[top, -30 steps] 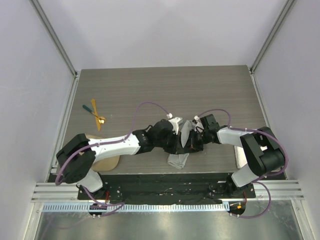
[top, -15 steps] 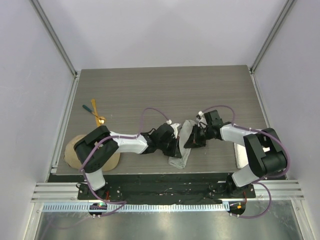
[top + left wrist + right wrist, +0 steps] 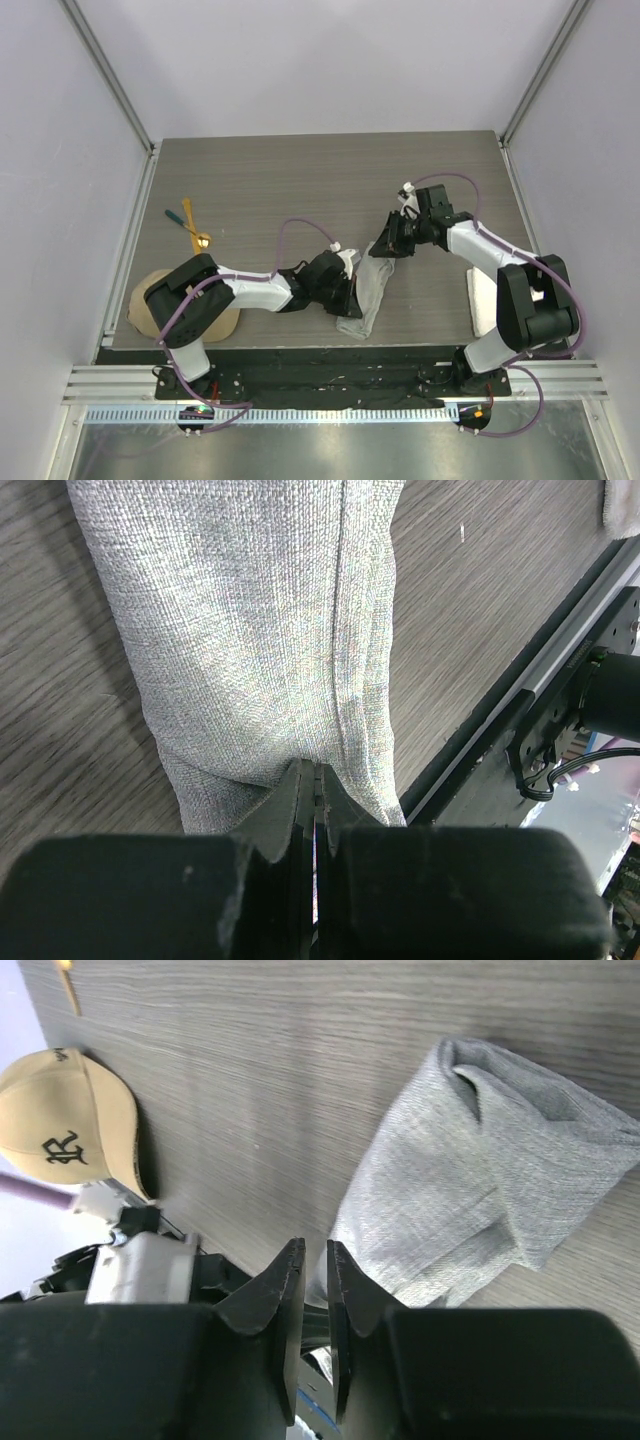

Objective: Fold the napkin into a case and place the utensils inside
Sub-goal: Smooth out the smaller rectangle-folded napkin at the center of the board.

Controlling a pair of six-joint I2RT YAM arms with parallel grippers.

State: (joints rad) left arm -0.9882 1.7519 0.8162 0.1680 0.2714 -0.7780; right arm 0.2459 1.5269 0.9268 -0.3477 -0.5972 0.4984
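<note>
The left tool, jaws closed tight on the near end of the napkin, holds the grey cloth, folded into a narrow strip, near the 6 o'clock edge of the table. The right tool, jaws narrowly apart and empty, hangs near the strip's far end. Folding looks to be the step in hand. The next move likely calls for shaping an open pocket before fetching the utensils, which lie close together at 9 o'clock. Whether the strip has a mouth yet is hard to tell. From overhead, the left arm half hides the cap at 8 o'clock.
</note>
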